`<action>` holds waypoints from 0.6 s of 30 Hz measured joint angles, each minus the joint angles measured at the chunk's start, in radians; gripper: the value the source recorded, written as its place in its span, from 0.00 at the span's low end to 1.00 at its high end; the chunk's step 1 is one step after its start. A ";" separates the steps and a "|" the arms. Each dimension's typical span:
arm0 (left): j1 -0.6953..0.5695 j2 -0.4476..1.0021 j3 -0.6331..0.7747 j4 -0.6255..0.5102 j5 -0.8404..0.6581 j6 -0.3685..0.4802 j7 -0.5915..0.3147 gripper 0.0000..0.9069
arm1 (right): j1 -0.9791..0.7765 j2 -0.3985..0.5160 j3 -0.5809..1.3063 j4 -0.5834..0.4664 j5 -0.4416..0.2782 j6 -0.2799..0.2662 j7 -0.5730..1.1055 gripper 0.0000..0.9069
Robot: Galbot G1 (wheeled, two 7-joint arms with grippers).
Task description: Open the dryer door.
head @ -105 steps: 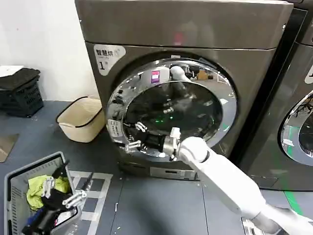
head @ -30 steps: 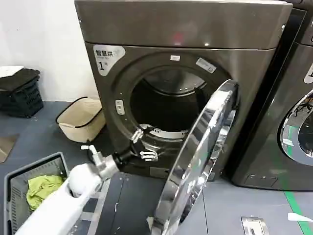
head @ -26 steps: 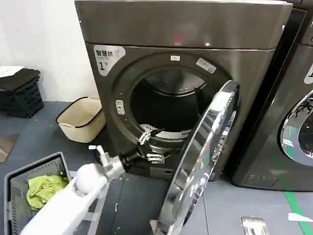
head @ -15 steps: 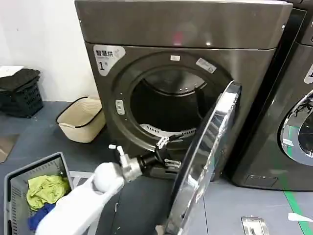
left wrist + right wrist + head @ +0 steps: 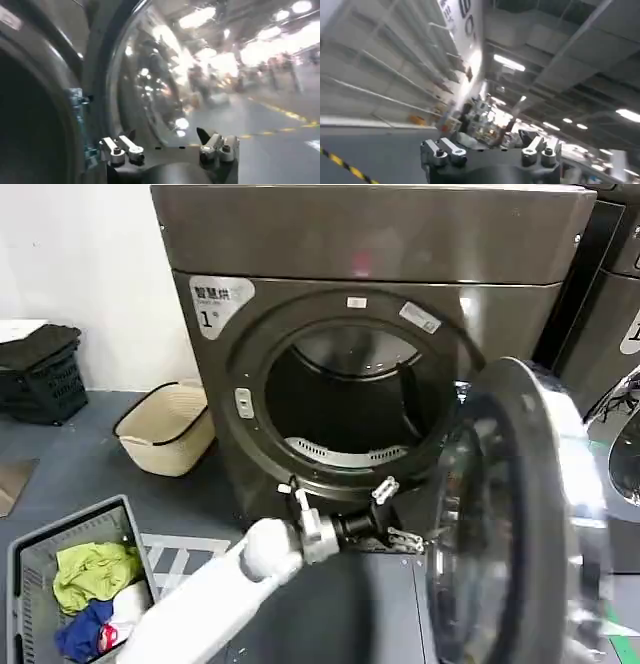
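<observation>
Laundry basket (image 5: 25, 539), grey, sits nearest on the floor at the robot's left, with green, blue and white cloth inside. Left arm reaches forward from bottom left of the head view; left gripper (image 5: 392, 514) is low in front of the dryer (image 5: 380, 244), just below the drum opening (image 5: 345, 399) and right at the inner face of the dryer door (image 5: 520, 514). Jaws are spread apart, holding nothing; contact with the door can't be judged. Left wrist view shows both fingertips (image 5: 120, 150) spread, with the door's chrome ring (image 5: 150, 90) curving just beyond. Door is swung wide open on its right-side hinge, standing to the right of the opening, blurred. Drum is dark, with a perforated rim at the bottom. Label "1" (image 5: 212, 302) at upper left of the front panel. Beige basket (image 5: 165, 429) stands by the wall; black crate (image 5: 40, 369) further left. Right gripper (image 5: 490, 150) faces a ceiling, jaws apart and empty.
</observation>
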 joint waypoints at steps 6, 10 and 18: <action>-0.050 -0.053 0.069 0.048 0.001 0.001 -0.001 1.00 | -0.019 0.001 0.063 -0.047 0.022 -0.001 -0.006 1.00; -0.094 -0.099 0.116 0.091 0.000 0.001 -0.001 1.00 | -0.027 0.004 0.090 -0.048 0.027 -0.015 -0.008 1.00; -0.185 -0.193 0.193 0.190 0.000 0.001 0.000 1.00 | -0.038 0.003 0.133 -0.064 0.028 -0.021 -0.013 1.00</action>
